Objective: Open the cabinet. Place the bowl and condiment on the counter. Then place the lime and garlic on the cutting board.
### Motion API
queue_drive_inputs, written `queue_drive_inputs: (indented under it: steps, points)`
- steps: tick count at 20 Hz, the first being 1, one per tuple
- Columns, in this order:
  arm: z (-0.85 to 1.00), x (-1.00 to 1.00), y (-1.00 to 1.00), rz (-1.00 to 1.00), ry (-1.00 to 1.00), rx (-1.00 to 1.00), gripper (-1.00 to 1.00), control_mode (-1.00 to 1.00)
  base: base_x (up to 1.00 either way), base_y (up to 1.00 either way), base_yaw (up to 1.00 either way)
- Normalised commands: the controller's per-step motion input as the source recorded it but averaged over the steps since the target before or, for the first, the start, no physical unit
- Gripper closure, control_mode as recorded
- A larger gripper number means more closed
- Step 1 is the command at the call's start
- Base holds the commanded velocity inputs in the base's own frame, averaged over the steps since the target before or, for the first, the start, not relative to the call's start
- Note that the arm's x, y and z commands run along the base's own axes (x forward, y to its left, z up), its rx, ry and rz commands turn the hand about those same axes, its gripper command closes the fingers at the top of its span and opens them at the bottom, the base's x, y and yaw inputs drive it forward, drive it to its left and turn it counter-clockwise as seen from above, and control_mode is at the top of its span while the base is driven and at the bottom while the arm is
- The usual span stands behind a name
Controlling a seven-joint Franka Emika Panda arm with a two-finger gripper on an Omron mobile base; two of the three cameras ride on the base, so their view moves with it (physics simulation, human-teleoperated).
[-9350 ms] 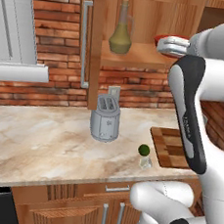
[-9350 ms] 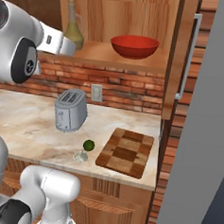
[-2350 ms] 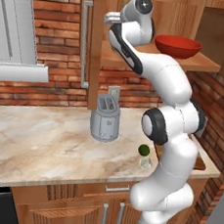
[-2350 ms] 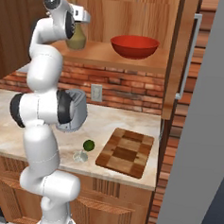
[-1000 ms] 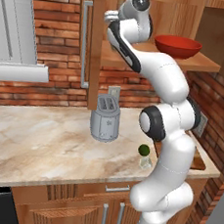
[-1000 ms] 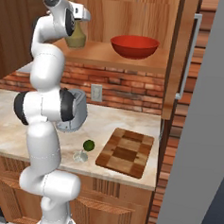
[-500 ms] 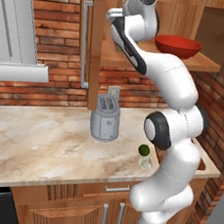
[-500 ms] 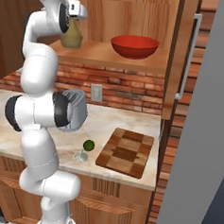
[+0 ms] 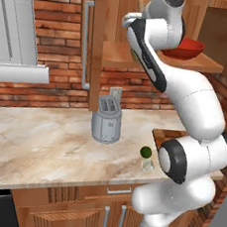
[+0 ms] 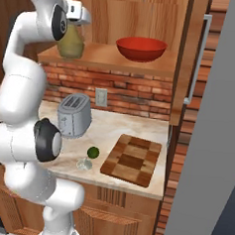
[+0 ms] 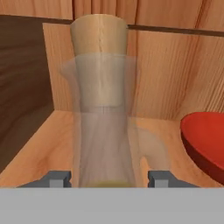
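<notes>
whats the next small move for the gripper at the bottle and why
Probably carry the gripped condiment out of the cabinet. In the hand view the bottle's neck stands between the two fingertips, which sit apart on either side of it, and the bottle's base is off the cabinet shelf. The grip is already made, so the bottle can come out towards the counter.

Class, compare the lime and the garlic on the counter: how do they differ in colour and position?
The lime is dark green; the garlic is pale and whitish. The lime lies farther back on the counter; the garlic sits nearer its front edge, right beside the lime. Both are small, similar in size, and neither is on the cutting board yet.
</notes>
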Motion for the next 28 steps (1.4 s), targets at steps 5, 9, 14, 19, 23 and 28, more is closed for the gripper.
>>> queue_drive_inputs:
  steps: [5, 9, 14, 19, 23, 28]
  points:
    - [-0.03, -1.0, -0.57, 0.0, -0.04, 0.0, 1.0, -1.0, 0.0, 0.0, 0.0]
    - [0.0, -1.0, -0.34, 0.0, -0.03, 0.0, 1.0, -1.0, 0.0, 0.0, 0.0]
    - [0.02, -1.0, -0.03, -0.06, 0.0, 0.0, 1.0, -1.0, 0.0, 0.0, 0.0]
    - [0.01, -1.0, 0.0, -0.08, 0.0, 0.0, 1.0, -1.0, 0.0, 0.0, 0.0]
    - [0.0, -1.0, 0.0, -0.08, 0.0, 0.0, 1.0, -1.0, 0.0, 0.0, 0.0]
    - [-0.06, -0.89, 0.0, -0.07, 0.0, 0.0, 1.0, -1.0, 0.0, 0.0, 0.0]
